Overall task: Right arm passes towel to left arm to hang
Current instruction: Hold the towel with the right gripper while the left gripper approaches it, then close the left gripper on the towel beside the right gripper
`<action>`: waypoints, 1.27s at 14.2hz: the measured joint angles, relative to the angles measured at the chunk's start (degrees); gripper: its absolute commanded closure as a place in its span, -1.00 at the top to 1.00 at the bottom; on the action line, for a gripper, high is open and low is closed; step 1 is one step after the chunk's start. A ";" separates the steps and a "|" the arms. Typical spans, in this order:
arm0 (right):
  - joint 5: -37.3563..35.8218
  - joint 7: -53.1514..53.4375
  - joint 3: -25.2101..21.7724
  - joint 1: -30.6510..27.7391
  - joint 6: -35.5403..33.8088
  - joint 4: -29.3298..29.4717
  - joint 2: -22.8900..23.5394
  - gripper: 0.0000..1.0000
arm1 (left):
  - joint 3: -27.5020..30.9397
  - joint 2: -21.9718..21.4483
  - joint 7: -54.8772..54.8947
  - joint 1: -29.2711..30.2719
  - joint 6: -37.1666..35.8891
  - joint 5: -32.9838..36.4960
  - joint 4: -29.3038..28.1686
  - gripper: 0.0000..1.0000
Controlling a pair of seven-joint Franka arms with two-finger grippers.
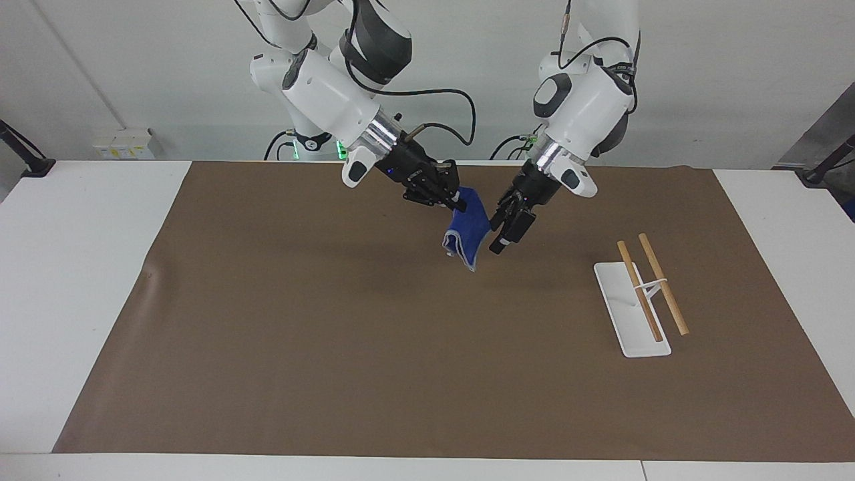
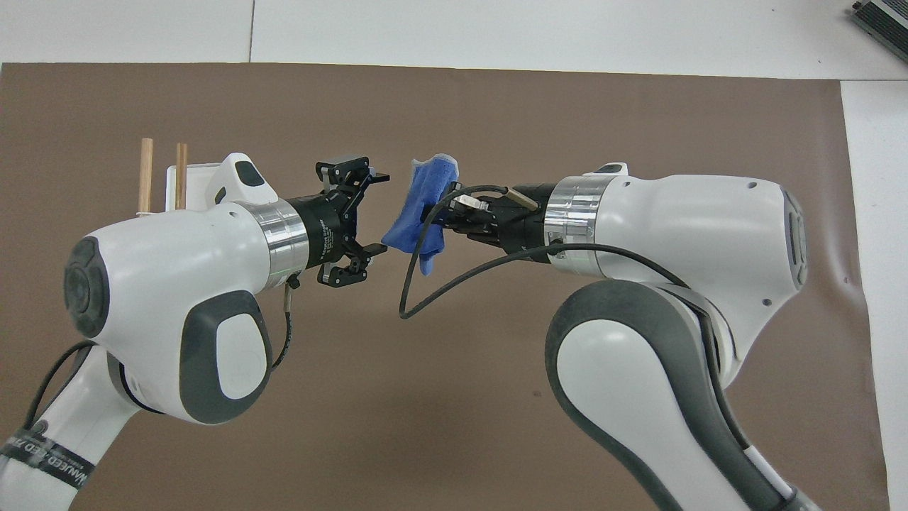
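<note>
Blue microfibre towel (image 1: pixel 467 230) hangs over the brown mat (image 1: pixel 300 334) in the facing view, pinched by the right gripper (image 1: pixel 449 198). Overhead, the left gripper (image 2: pixel 376 213) gapes wide just beside the towel's edge.

towel (image 1: pixel 469 230): soft blue cloth, pale stitched edge
table mat (image 1: pixel 334 347): matt brown paper
rods (image 1: pixel 661 283): bare wood
arm shells (image 2: pixel 681 213): glossy white plastic
</note>
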 measured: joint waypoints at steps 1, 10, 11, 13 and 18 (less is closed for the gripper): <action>0.00 0.00 -0.01 -0.02 0.00 0.03 0.00 -1.00 | -0.03 -0.37 -0.98 -0.01 -0.06 0.00 0.25 1.00; 0.00 0.00 -0.05 -0.25 -0.02 0.16 0.00 -1.00 | -0.74 -0.67 -3.29 -0.43 0.27 0.00 0.49 0.37; 0.00 0.00 -0.06 -0.28 -0.02 0.16 0.00 -1.00 | -0.71 -0.67 -3.28 -0.43 0.65 0.00 0.49 0.22; 0.00 0.00 -0.07 -0.29 -0.02 0.16 0.00 -1.00 | -0.70 -0.67 -3.28 -0.43 1.55 0.00 0.48 -0.23; 0.00 0.00 -0.08 -0.29 -0.02 0.17 0.00 -1.00 | -0.66 -0.67 -0.67 -0.43 1.84 0.00 0.48 -1.00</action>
